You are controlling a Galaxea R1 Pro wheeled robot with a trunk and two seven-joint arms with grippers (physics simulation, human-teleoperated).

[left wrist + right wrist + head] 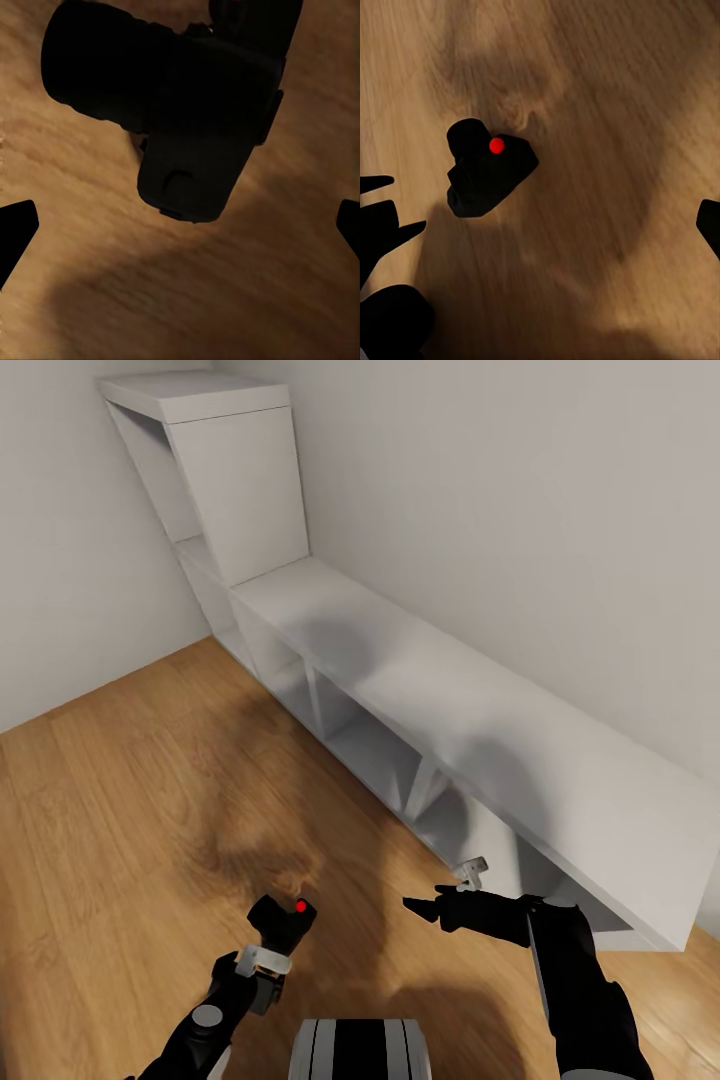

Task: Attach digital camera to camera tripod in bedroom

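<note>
Two grippers show over the wood floor (120, 780); the left gripper (268, 948) is spread open at the digital camera (285, 920) above the planks; the right gripper (425, 907) hangs empty, spread, near the white shelving (420, 690). Judged best: get a grip on the camera first, then keep it level while seeking the tripod.

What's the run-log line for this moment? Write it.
digital camera: at left gripper, above wood floor, not gripped | right gripper: holds nothing, nearby | white shelving: ahead-right
</note>
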